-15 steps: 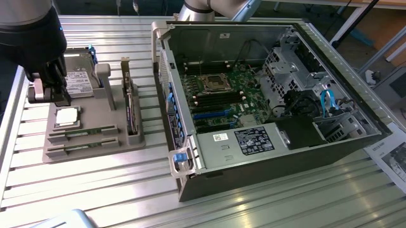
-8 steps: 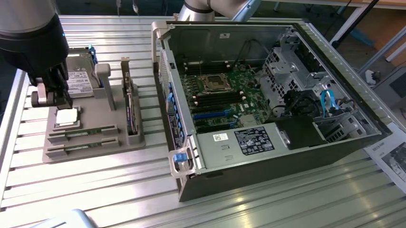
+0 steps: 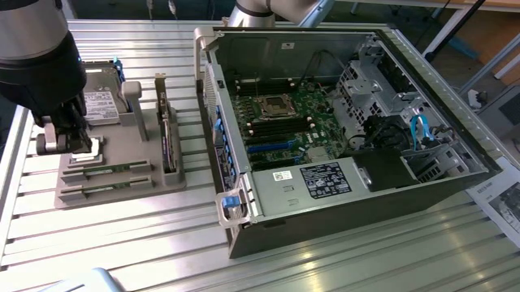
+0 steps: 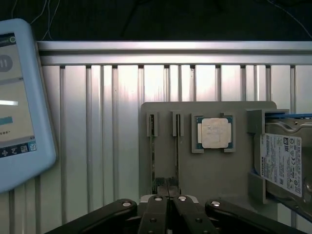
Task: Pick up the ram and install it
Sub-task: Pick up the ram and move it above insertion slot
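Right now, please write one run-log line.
gripper: shut, above grey holder | ram: in holder slot, not installed | computer case: open

"Where's the room camera?"
"High up, angled down across the tabletop (image 3: 122, 243): tray (image 3: 114, 149) on the exterior view's left, case (image 3: 341, 225) right."
"And the wrist one?"
"Behind the end effector (image 4: 168, 187), facing straight down, close over that same tray. Both see its hard drive (image 4: 282, 165)."

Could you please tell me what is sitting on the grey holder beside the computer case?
A hard drive, an upright card, a silver processor and two ram sticks in slots. The shut fingers hide one end of both sticks.
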